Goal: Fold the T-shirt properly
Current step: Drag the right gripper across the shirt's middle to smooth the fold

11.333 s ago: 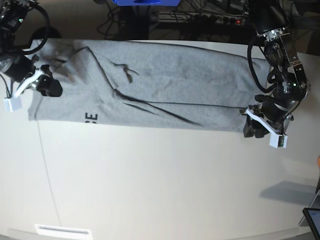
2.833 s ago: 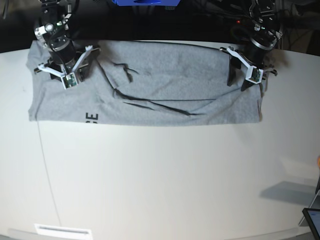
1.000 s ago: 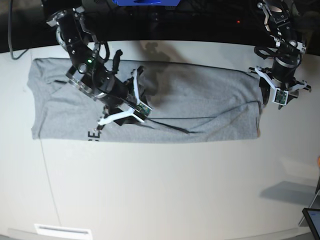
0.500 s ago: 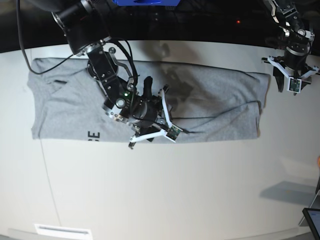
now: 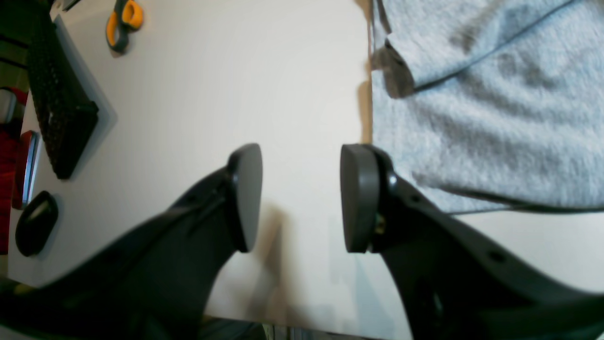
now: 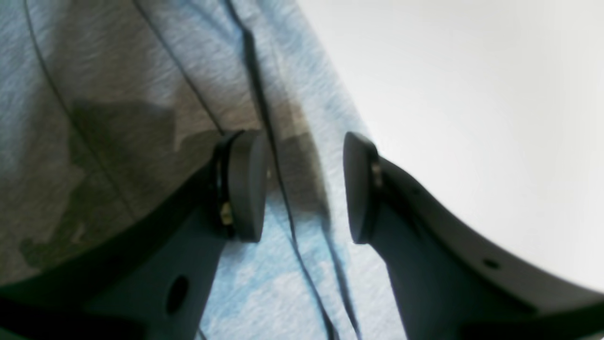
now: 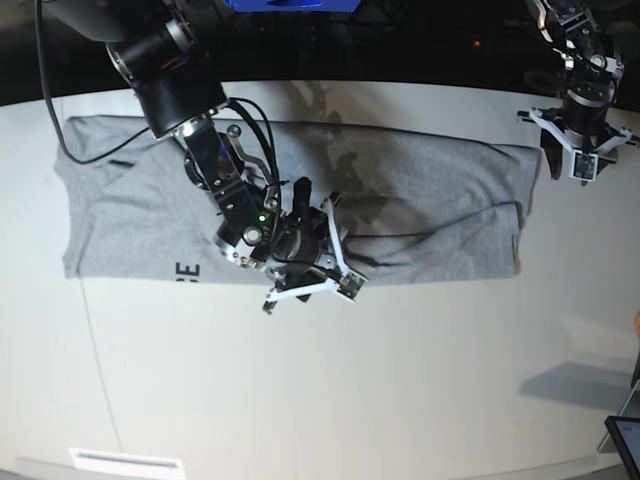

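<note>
Base view: one T-shirt (image 7: 420, 215), grey, lies spread in a long band across the far half of the white table (image 7: 350, 390), and two arms are over it. The right claw (image 7: 310, 275) hovers over the shirt's near hem, about the middle of the band, fingers apart and clamped on nothing. One scrap of black lettering (image 7: 186, 272) shows on the cloth, off to that claw's side toward the shirt's sleeve end. The left claw (image 7: 582, 160) hangs at the other end of the band, beside the shirt's edge, also spread and empty. Right wrist view now: two dark pads (image 6: 247, 184) stand apart with the shirt (image 6: 118, 118) filling the space under and beyond them; two dark fold lines run through the cloth between the fingers, and the bare table (image 6: 472, 94) starts just past the outer finger. Left wrist view: two pads (image 5: 247, 196) again, parted, bare table (image 5: 236, 71) between them; the shirt (image 5: 495, 104) lies just beside the inner finger, one folded corner turned up along its edge. Well beyond that claw sit one pair of orange-handled scissors (image 5: 123, 21), one black keyboard (image 5: 59, 118) and one black mouse (image 5: 35, 223).
</note>
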You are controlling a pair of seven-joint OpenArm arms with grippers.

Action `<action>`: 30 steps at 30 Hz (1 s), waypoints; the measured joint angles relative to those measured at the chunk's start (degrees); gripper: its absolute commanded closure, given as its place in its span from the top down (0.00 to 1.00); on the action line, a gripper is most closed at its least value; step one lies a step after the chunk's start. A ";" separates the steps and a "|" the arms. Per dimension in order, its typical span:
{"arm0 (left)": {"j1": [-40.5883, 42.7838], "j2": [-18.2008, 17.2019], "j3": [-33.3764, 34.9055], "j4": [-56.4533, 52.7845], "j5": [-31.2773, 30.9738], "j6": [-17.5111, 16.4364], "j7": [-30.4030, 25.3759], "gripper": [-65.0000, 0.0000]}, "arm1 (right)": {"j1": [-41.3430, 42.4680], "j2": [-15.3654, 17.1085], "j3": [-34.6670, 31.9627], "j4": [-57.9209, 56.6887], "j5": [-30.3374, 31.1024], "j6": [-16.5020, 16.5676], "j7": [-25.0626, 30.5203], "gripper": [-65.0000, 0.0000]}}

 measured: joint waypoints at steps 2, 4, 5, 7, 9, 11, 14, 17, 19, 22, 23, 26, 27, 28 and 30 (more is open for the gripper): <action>-0.13 0.02 0.00 0.00 0.00 -0.02 0.02 0.42 | -0.02 0.02 0.00 0.00 0.00 0.00 -0.15 0.40; -0.13 0.02 0.00 0.00 0.00 0.00 0.02 0.42 | 0.00 0.02 0.00 0.00 0.00 0.00 -0.15 0.40; -0.13 0.02 0.00 0.00 0.00 -0.02 0.00 0.42 | 0.00 0.02 0.00 -0.17 0.00 0.00 -0.13 0.40; -0.07 0.02 0.02 0.00 0.02 0.00 0.02 0.42 | 0.02 -0.09 0.00 -1.53 0.09 0.02 0.13 0.40; 0.04 0.02 0.02 0.00 0.02 -0.02 0.00 0.42 | -0.02 -0.09 0.00 -3.23 -0.13 0.04 0.02 0.39; 0.04 0.02 0.02 0.00 0.04 0.00 0.02 0.42 | -0.33 -0.04 0.00 -3.80 -0.15 0.00 -0.13 0.33; 0.07 0.02 0.02 0.00 0.04 -0.02 0.02 0.42 | -0.17 0.00 0.00 -3.80 -0.15 -0.02 0.81 0.27; 0.00 0.02 0.04 0.00 0.04 0.00 0.00 0.42 | -0.15 -0.02 0.00 -3.80 -0.15 0.00 0.72 0.26; -0.02 0.02 0.09 0.00 0.04 -0.02 0.02 0.42 | -0.15 0.00 0.00 -3.80 -0.17 0.00 0.72 0.25; -0.13 0.02 0.11 0.00 0.22 0.00 0.00 0.42 | -0.15 0.00 0.00 -3.80 -0.17 -0.02 0.72 0.25; -0.13 0.02 0.11 0.00 0.22 0.00 0.00 0.42 | -0.17 -0.02 0.00 -3.80 -0.15 -0.02 0.72 0.25; -0.13 0.02 0.11 -0.22 0.20 -0.02 -0.02 0.42 | -0.15 -0.02 0.00 -3.80 -0.15 -0.04 0.72 0.15; -0.26 0.02 0.11 -0.72 0.20 0.00 -0.02 0.42 | -0.15 -0.02 0.00 -3.80 -0.13 -0.02 0.72 0.09; -0.48 0.02 0.11 -1.51 0.20 0.00 0.00 0.42 | -0.15 -0.02 0.00 -3.80 -0.15 -0.04 0.70 0.03; -0.46 0.04 0.11 -2.54 0.37 -0.02 0.04 0.42 | -0.15 0.00 0.00 -3.80 -0.17 -0.04 0.68 0.00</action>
